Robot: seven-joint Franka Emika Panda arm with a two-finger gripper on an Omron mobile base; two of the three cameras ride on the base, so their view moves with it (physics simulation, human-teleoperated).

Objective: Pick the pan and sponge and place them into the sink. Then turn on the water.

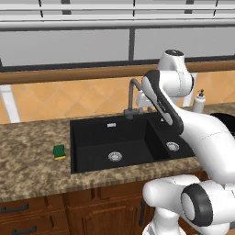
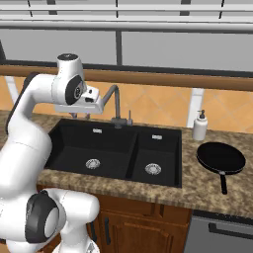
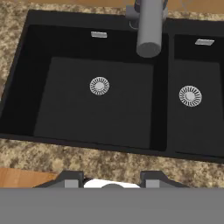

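Note:
The black double-basin sink (image 1: 92,135) (image 2: 69,143) (image 3: 78,113) is set in the speckled counter, with nothing in either basin. On the counter left of it rests the green and yellow sponge (image 1: 59,151). The black pan (image 2: 221,158) lies right of the sink, its handle pointing to the counter's front edge. A dark sliver of the pan (image 1: 228,120) shows behind my arm. My gripper (image 2: 80,115) (image 3: 113,178) hangs open above the large basin, pointing down, with nothing between its fingers. No water runs from the grey gooseneck faucet (image 1: 133,94) (image 2: 116,99) (image 3: 148,30).
A white soap dispenser (image 1: 198,102) (image 2: 200,126) stands behind the pan by the tiled wall. The faucet's spout reaches over the right part of the large basin, close beside my hand. Wooden cabinets run below the counter's front edge.

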